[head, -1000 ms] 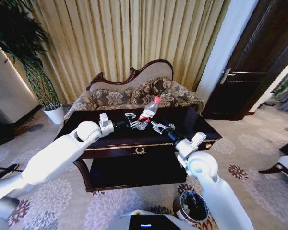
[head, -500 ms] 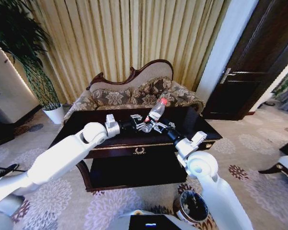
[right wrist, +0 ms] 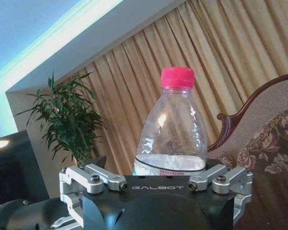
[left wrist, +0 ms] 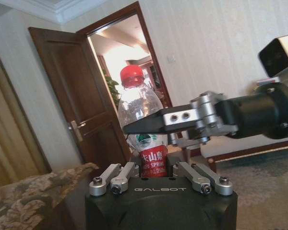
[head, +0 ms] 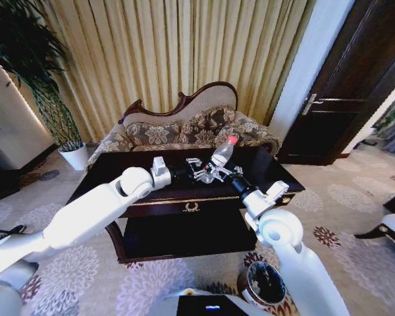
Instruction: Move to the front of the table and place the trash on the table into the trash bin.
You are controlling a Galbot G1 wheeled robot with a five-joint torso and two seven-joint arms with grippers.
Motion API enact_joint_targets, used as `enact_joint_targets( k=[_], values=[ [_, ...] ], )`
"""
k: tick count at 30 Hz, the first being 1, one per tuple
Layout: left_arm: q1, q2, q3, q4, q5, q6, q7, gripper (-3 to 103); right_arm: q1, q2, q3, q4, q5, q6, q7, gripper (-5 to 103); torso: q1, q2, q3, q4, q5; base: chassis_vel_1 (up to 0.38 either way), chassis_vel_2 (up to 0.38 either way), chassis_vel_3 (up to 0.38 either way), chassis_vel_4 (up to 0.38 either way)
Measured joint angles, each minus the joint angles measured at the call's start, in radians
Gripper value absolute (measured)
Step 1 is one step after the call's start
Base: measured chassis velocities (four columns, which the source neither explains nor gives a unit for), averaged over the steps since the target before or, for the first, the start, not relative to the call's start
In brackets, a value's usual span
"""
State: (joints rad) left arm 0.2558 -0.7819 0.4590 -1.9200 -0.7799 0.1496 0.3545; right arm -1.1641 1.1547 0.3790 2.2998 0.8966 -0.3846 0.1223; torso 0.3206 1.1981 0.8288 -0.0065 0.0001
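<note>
In the head view I stand at the front of the dark surface (head: 118,172), so the driving part looks done. My two claws meet at centre frame above it: the left claw (head: 196,170) comes in from the left, the right claw (head: 222,174) from the lower right, and the bottle (head: 221,155) tilts up between them, red cap toward the sofa (head: 184,128). The trash bin (head: 266,283) sits at the bottom right of the frame, by my right arm, well apart from the bottle.

In the left wrist view, the bottle (left wrist: 143,125) stands at centre frame past my left claw's part-spread fingers (left wrist: 117,176); whether they grip its base I cannot tell. My right claw's finger (left wrist: 180,120) crosses the bottle's waist from the right.

In the right wrist view, the bottle (right wrist: 172,130) rises from centre frame just behind the claw body, between its open fingers.

I judge nothing binned yet: the bottle is lifted, mid-handover, with the drop into the bin remaining.
</note>
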Motion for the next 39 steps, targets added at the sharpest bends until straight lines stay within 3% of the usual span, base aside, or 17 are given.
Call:
enact_joint_targets(
  k=[12,14,17,18,20,26,28,29,31,32,34,35,37,39],
  values=[
    [0.007,0.021,0.007,-0.034,-0.002,0.004,0.001,25,-0.015,-0.001,0.001,0.001,-0.016,-0.003,-0.003,101,0.000,0.000,0.000,0.0000,-0.0001,0.000,0.000,0.000,0.000],
    [0.010,0.026,0.002,-0.037,-0.002,0.004,0.001,25,-0.016,0.000,0.001,0.002,-0.019,-0.002,-0.003,91,0.000,0.000,0.000,0.0000,0.0000,0.000,0.000,0.000,0.000],
    [0.016,0.031,-0.008,-0.040,-0.002,0.003,0.001,25,-0.017,0.000,0.001,0.002,-0.021,-0.001,-0.002,86,0.000,0.000,0.000,-0.0001,0.0000,0.000,0.000,0.000,0.000],
    [0.025,0.034,-0.017,-0.041,-0.002,0.002,0.001,25,-0.018,0.000,0.000,0.002,-0.023,0.000,-0.002,78,0.000,0.000,0.000,0.0000,-0.0002,0.000,0.000,0.000,0.000],
    [0.032,0.035,-0.023,-0.042,-0.002,0.002,0.001,25,-0.019,0.001,-0.001,0.003,-0.024,0.001,-0.002,78,0.000,0.000,0.000,0.0000,-0.0001,0.000,0.000,0.000,0.000],
    [0.060,0.044,-0.032,-0.053,-0.001,-0.006,-0.020,25,-0.021,0.002,-0.008,0.005,-0.025,0.001,-0.002,65,0.000,0.000,0.000,0.0001,-0.0001,0.000,0.000,0.000,0.000],
    [0.070,0.046,-0.032,-0.065,-0.001,-0.007,-0.058,22,-0.025,0.004,-0.009,0.006,-0.028,0.002,-0.003,58,0.000,0.000,0.000,0.0001,-0.0002,0.000,0.000,0.000,0.000],
    [0.071,0.047,-0.031,-0.067,-0.001,-0.008,-0.070,27,-0.028,0.004,-0.009,0.006,-0.031,0.004,-0.003,57,0.000,0.000,0.000,0.0000,-0.0002,0.000,0.000,0.000,0.000],
    [0.071,0.049,-0.031,-0.068,0.000,-0.008,-0.075,27,-0.029,0.005,-0.008,0.006,-0.032,0.005,-0.003,54,0.000,0.000,0.000,0.0000,0.0000,0.000,0.000,0.000,0.000],
    [0.071,0.049,-0.031,-0.068,0.000,-0.007,-0.083,38,-0.031,0.005,-0.007,0.006,-0.034,0.005,-0.003,51,0.000,0.000,0.000,0.0000,0.0000,0.000,0.000,0.000,0.000],
    [0.070,0.049,-0.031,-0.068,0.000,-0.006,-0.087,38,-0.031,0.005,-0.007,0.006,-0.034,0.005,-0.003,47,0.000,0.000,0.000,0.0000,0.0000,0.000,0.000,0.000,0.000],
    [0.069,0.049,-0.031,-0.068,0.001,-0.005,-0.093,48,-0.031,0.005,-0.006,0.007,-0.034,0.006,-0.004,44,0.000,0.000,0.000,-0.0001,0.0000,0.000,0.000,0.000,0.000],
    [0.069,0.049,-0.030,-0.068,0.001,-0.005,-0.097,48,-0.031,0.005,-0.006,0.007,-0.034,0.005,-0.005,41,0.000,0.000,0.000,0.0000,-0.0001,0.000,0.000,0.000,0.000],
    [0.070,0.050,-0.029,-0.070,0.002,-0.002,-0.101,59,-0.031,0.007,-0.006,0.007,-0.035,0.005,-0.005,38,0.000,0.000,0.000,0.0000,-0.0001,0.000,0.000,0.000,0.000]
  ],
)
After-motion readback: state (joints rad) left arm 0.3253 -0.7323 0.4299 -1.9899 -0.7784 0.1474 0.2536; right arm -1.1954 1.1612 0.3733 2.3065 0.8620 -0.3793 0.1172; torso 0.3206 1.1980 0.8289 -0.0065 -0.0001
